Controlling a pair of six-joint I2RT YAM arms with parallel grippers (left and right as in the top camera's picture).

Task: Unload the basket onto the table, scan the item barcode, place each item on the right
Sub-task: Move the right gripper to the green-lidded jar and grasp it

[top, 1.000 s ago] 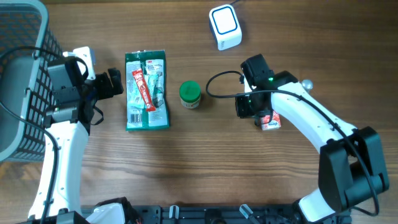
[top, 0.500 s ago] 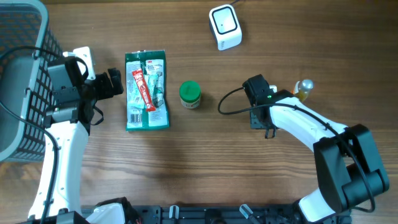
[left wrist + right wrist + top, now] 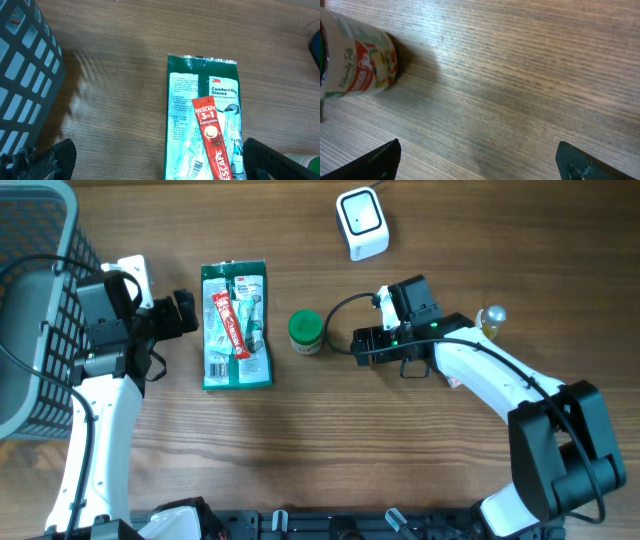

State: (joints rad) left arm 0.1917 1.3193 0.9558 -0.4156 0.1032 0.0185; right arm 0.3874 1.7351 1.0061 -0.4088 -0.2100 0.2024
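The white barcode scanner (image 3: 362, 222) stands at the back of the table. A green 3M gloves pack (image 3: 237, 326) (image 3: 202, 115) lies flat with a red Nescafe sachet (image 3: 229, 321) (image 3: 212, 140) on top. A green-lidded jar (image 3: 306, 332) (image 3: 357, 55) stands to its right. My left gripper (image 3: 188, 313) (image 3: 160, 165) is open at the pack's left edge, its fingers well above the table. My right gripper (image 3: 358, 346) (image 3: 480, 162) is open just right of the jar, with only bare wood between its fingers.
A dark mesh basket (image 3: 35, 300) (image 3: 25, 75) fills the far left. A small silver-capped bottle (image 3: 490, 318) stands right of my right arm. A bit of a red and white carton (image 3: 452, 382) shows under that arm.
My right gripper has opened and swung left toward the jar. The red and white carton it held a second ago now lies by its arm. The left arm has not moved.
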